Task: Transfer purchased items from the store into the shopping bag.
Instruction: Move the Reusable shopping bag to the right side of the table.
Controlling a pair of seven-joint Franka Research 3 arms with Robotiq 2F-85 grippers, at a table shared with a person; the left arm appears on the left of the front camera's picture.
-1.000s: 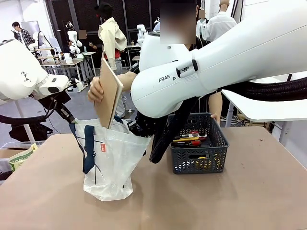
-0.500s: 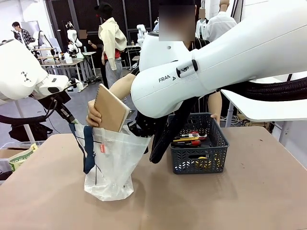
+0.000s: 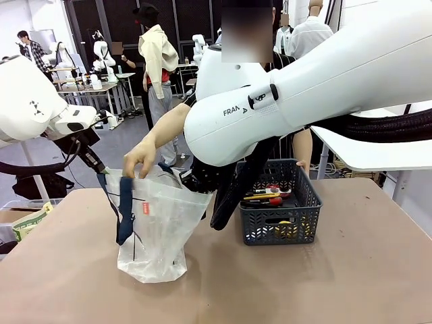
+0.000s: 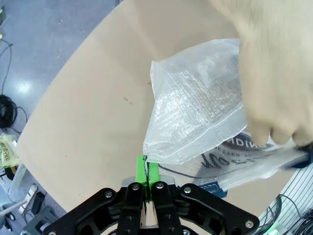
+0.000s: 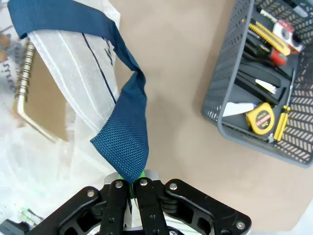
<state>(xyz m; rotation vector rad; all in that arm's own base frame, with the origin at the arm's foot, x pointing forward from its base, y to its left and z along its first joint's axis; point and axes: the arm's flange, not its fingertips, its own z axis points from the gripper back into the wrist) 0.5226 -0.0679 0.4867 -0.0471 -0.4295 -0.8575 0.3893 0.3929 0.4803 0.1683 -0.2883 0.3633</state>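
Observation:
The shopping bag (image 3: 158,229), whitish crinkly plastic with navy handles, stands open at the table's left middle. My left gripper (image 4: 147,171) is shut on the bag's (image 4: 195,107) rim. My right gripper (image 5: 131,183) is shut on a navy strap handle (image 5: 122,132). A person's hand (image 3: 140,158) rests at the bag's mouth. A brown spiral notebook (image 5: 41,103) lies inside the bag. The store (image 3: 280,202), a dark grey basket, stands right of the bag. It holds a yellow tape measure (image 5: 259,119) and slim red, yellow and black items (image 5: 269,41).
My right arm's big white link (image 3: 304,94) crosses the front view above the basket. Bare brown table (image 3: 304,283) lies in front of bag and basket. The person stands at the far side.
The person lowered the brown notebook from above the bag down into it; the hand now sits at the bag's mouth without it. Both grippers kept their hold.

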